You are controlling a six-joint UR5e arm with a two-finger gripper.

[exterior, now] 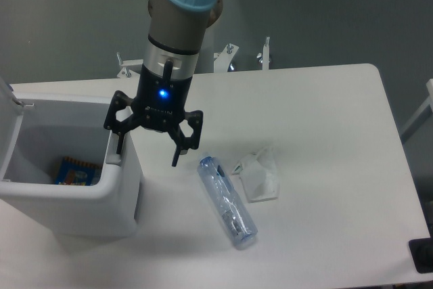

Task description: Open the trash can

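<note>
The trash can [115,201] is a large white boxy bin at the left of the table. Its lid [8,126] stands swung up at the far left edge, and the inside shows. A blue and orange packet [70,170] lies at the bottom. My gripper [147,157] hangs open over the can's right rim. Its left finger [119,143] points down at the small tab on that rim, and its right finger hangs just outside the can above the table. Nothing is between the fingers.
A clear plastic bottle [227,201] lies on the table right of the can. A crumpled white paper [259,175] sits beside it. Metal brackets [264,53] stand at the table's back edge. A dark object [422,255] shows at the lower right corner.
</note>
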